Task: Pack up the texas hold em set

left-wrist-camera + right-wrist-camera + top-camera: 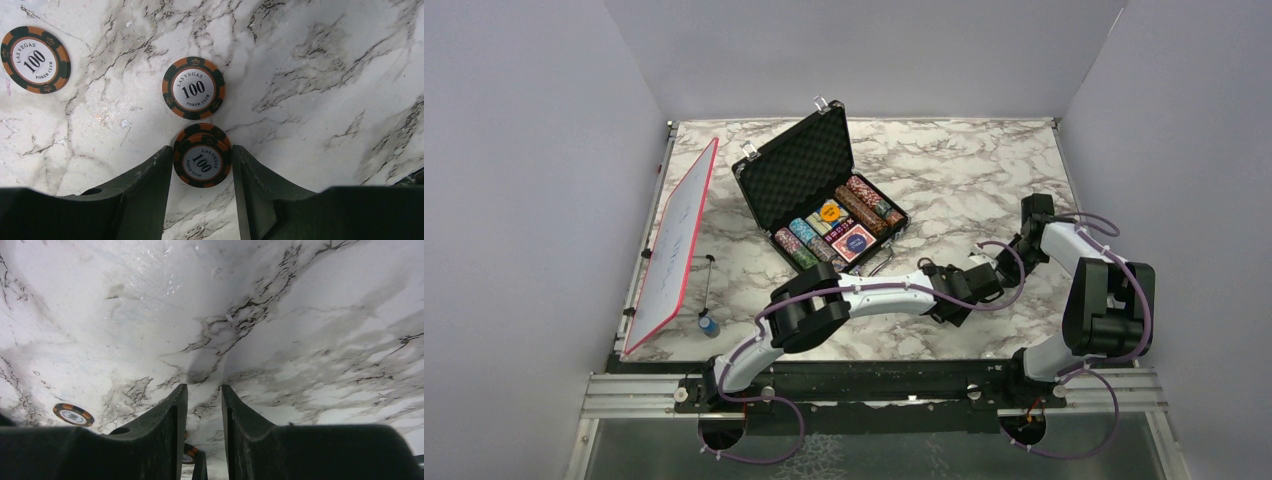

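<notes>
The black silver-edged briefcase [796, 170] lies open at the back of the marble table, with rows of poker chips [864, 205] and red-backed cards [854, 241] in its base. My left gripper [202, 159] reaches right of the case and is closing on an orange-and-black "100" chip [202, 161], which overlaps a second one [201, 131] beneath. Two more such chips lie flat on the marble, one just ahead [193, 88] and one at far left [35, 60]. My right gripper [204, 395] hovers close by, narrowly open and empty; one chip [73, 414] shows to its left.
A red-edged white board [674, 245] leans at the table's left side. A small blue-tipped tool [709, 325] lies near the front left. Both arms [984, 272] crowd together at centre right. Grey walls close in three sides.
</notes>
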Controlling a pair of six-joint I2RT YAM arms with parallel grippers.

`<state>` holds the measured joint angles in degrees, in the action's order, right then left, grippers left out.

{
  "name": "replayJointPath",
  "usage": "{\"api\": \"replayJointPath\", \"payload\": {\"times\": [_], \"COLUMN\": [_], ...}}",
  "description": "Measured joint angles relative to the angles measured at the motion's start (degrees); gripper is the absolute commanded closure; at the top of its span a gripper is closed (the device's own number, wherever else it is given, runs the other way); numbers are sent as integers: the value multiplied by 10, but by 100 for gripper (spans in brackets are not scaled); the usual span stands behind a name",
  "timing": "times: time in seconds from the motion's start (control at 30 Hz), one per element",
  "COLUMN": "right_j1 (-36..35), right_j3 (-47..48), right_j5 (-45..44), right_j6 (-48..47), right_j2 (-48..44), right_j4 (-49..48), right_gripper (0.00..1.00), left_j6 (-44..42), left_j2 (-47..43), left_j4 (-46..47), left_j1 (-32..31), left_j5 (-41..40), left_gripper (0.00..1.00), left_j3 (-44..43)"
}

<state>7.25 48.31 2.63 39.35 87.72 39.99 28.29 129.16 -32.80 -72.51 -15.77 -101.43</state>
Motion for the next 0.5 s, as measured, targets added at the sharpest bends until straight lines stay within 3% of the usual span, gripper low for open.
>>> {"api": "replayJointPath", "payload": {"times": [0.23, 0.5], "right_j1": [0, 0], "right_j3": [-4, -6], "right_j5": [0, 21], "right_j6": [0, -22], "right_j2": [0, -13], "right_j4": [-1, -1], "right_gripper": [67, 61], "left_j6": [2, 0], "left_j2": [4, -14], "left_j4": [-2, 16], "left_j1": [0, -1], "left_j5": [-8, -18], "left_gripper": [73, 74], "left_j3": [-5, 24]}}
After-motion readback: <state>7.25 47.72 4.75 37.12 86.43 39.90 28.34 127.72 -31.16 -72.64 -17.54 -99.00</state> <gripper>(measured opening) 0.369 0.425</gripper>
